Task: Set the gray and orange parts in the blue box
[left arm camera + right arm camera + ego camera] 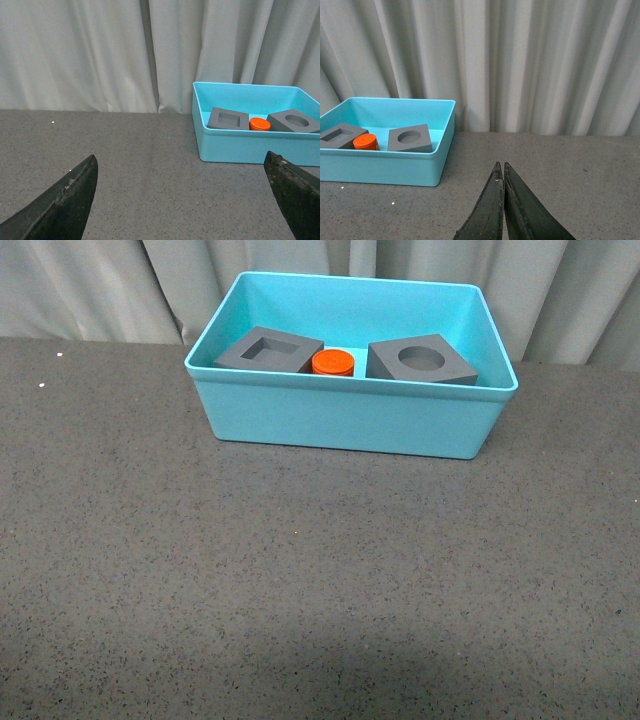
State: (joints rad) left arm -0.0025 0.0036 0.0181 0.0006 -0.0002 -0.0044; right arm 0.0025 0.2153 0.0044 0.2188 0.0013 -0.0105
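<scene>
The blue box (pixel 345 425) stands at the back middle of the dark table. Inside it lie a gray cube with a square recess (pixel 268 350), an orange cylinder (pixel 333 363) and a gray cube with a round recess (pixel 421 360), side by side. The same box (pixel 250 145) shows in the left wrist view, off to one side of my open left gripper (pixel 182 162), whose fingers are wide apart over bare table. My right gripper (pixel 501 167) is shut and empty, away from the box (pixel 385 170). Neither arm appears in the front view.
Pale gray curtains (pixel 100 290) hang close behind the box and along the table's far edge. The speckled dark tabletop (pixel 300 590) stretches out in front of the box.
</scene>
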